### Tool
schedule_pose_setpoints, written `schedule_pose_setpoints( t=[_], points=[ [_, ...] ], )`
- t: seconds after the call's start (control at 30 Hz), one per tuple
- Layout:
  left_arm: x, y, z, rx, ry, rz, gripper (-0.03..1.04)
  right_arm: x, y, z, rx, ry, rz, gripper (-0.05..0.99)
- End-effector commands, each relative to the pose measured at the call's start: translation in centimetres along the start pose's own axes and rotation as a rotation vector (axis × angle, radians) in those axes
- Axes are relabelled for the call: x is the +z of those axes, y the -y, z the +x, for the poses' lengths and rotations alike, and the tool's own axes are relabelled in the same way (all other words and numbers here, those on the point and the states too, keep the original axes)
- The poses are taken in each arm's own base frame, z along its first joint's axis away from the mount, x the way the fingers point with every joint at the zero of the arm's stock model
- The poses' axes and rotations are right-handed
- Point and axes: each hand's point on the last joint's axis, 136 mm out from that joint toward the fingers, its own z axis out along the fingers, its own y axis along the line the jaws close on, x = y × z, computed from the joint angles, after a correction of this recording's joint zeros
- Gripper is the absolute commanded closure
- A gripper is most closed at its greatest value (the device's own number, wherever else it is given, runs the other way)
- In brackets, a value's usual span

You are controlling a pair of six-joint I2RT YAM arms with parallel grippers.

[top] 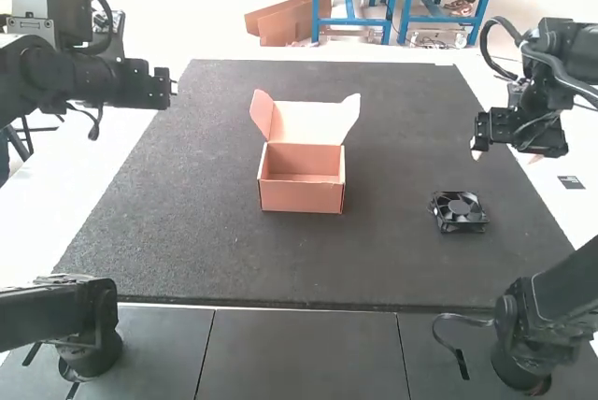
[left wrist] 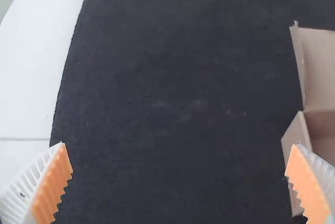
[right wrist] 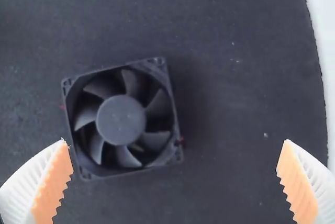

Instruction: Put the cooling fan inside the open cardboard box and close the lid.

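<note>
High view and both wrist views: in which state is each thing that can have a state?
cardboard box: open, lid flap raised, upright on the mat.
cooling fan: lying flat on the mat, outside the cardboard box, not held.
left gripper: jaws open, empty.
right gripper: jaws open, empty, above the cooling fan.

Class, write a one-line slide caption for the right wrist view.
Open right gripper hovers over the black cooling fan, which lies flat on the dark mat.
</note>
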Motion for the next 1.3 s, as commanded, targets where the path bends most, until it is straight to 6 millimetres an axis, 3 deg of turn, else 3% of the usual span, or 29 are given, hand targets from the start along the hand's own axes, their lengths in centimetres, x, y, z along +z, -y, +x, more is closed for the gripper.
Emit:
schedule_pose_setpoints(
  t=[0.0,0.33,0.8,1.27],
  points=[
    [-1.1,-0.1,-2.2,-0.016,0.061,0.001,0.04,0.3,1.7,-0.1,-0.034,-0.011,0.027,0.04],
    [-0.3,-0.2,-2.1,-0.040,0.050,-0.001,0.04,4.1,1.3,2.8,-0.037,-0.145,-0.033,0.04],
    [0.1,-0.3,-2.3,-0.050,0.052,-0.003,0.04,8.4,2.6,4.0,-0.006,-0.242,0.001,0.04],
    [0.2,-0.3,-2.2,-0.068,0.046,-0.002,0.04,10.5,2.7,3.9,-0.003,-0.269,0.005,0.04]
  ],
)
